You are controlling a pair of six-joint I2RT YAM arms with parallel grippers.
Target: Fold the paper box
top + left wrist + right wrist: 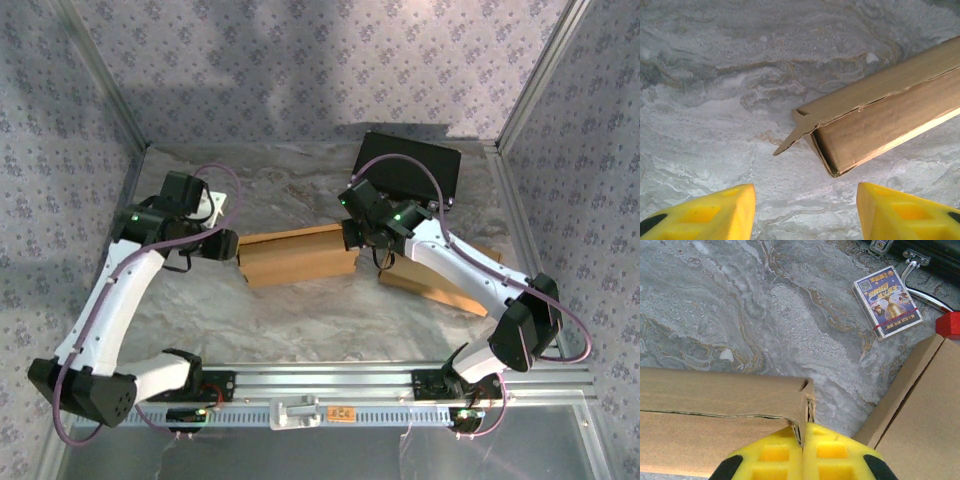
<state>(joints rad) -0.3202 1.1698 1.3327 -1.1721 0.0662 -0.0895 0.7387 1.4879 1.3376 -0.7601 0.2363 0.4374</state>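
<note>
Long brown cardboard paper box [298, 256] lies flat mid-worktop [300, 330], a grey, marble-veined surface. At its 3 o'clock end the right gripper [803, 436] has its yellow jaws pinched tight on the box's thin edge. At 9 o'clock the left gripper [805, 202] hangs with jaws apart, empty, just short of the box.

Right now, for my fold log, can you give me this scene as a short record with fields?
paper box: centre, long, left end flap sticking out
left gripper: open, short of the box's left end, not touching
right gripper: shut on the box's right end
nearby: second cardboard piece, card pack, black case
</note>
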